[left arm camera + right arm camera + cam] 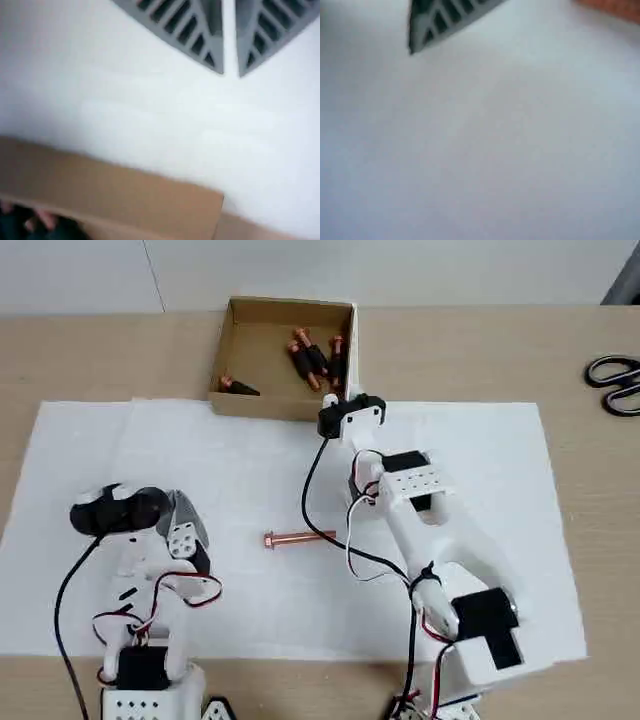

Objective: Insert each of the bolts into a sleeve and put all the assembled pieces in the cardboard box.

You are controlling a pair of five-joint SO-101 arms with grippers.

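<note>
A bare copper bolt (300, 538) lies on the white paper between the two arms. The cardboard box (285, 405) stands at the back, with several assembled pieces (312, 358) inside and one more (238, 387) in its near left corner. My left gripper (185, 515) hovers left of the bolt; in its wrist view the gripper (230, 72) is shut on nothing above the paper, and the box (125, 195) lies beyond. My right gripper (347, 432) hangs over the paper just before the box's front wall. One grey finger (437, 22) shows there, with a blurred orange-brown edge to its right.
The white paper (250, 460) covers most of the wooden table. Scissors (615, 380) lie at the far right edge. Cables trail from both arms across the paper near the bolt.
</note>
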